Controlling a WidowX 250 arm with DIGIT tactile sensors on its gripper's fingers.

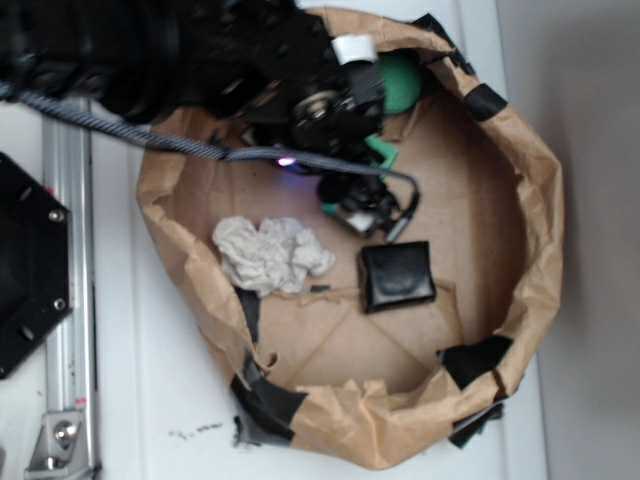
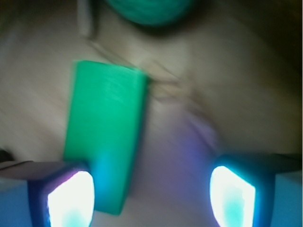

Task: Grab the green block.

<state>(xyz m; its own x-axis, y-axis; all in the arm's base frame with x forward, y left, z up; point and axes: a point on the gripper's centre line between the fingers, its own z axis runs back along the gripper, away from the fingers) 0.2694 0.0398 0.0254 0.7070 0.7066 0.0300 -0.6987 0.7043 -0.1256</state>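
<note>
black arm (image 1: pixel 150 50), bulky, matte, blocky housings. round silvery metal disc (image 1: pixel 318 106) at wrist joint. white cylindrical cap (image 1: pixel 353 48) on far side. braided black-grey cable (image 1: pixel 120 125) along body, looping right past a small violet light (image 1: pixel 286 160). fingertips (image 2: pixel 71 198) dark-framed, glowing white-cyan pads, blue outer faces; blurred in wrist view.

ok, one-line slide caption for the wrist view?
Open gripper above the cardboard floor, green block by one finger, green ball beyond.
</note>
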